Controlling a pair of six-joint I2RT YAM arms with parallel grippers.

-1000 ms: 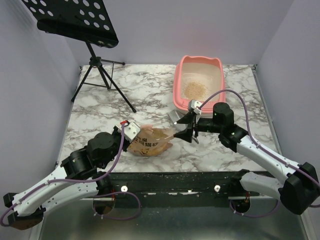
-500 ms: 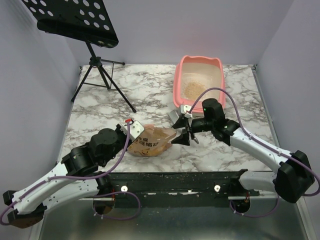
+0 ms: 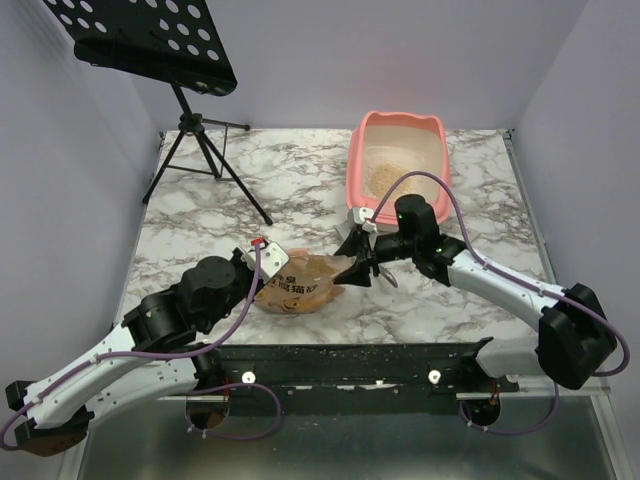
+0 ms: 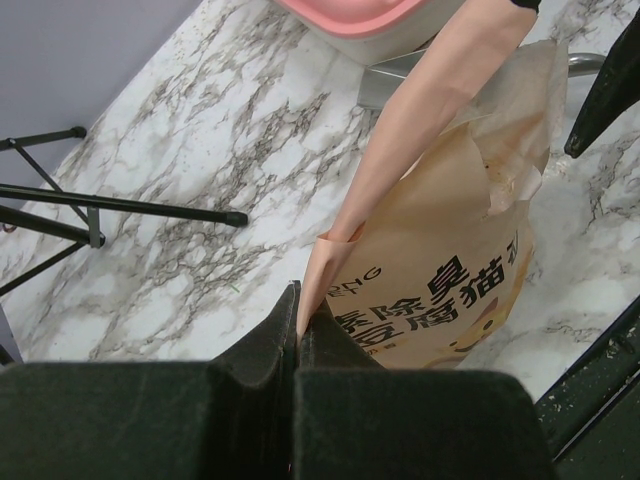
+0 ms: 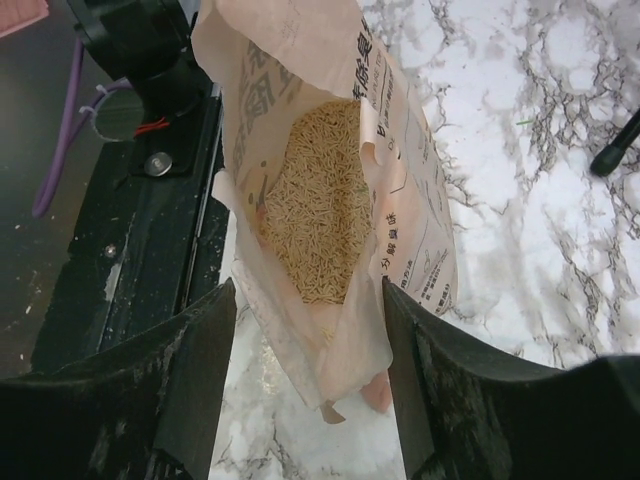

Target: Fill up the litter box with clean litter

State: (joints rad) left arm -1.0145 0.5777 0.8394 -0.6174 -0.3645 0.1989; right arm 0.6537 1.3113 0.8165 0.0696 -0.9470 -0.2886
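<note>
The litter box (image 3: 357, 170) is set at the far right of the table (image 3: 300, 180), with a patch of clean litter (image 3: 384, 178) inside. The bag (image 3: 305, 282) nearby is pinched at its edge by the left gripper (image 4: 297, 320). The right gripper (image 5: 308, 300) is spread wide, empty, before the bag's open mouth.

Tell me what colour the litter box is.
The litter box is pink, paler inside; the top external view shows it best.

You're working in a robot lab cell: plain pale walls (image 3: 400, 60) box in a marble-patterned surface (image 3: 300, 180), with two white robot arms (image 3: 110, 365) (image 3: 500, 290) bolted to a black rail (image 3: 340, 360).
</note>
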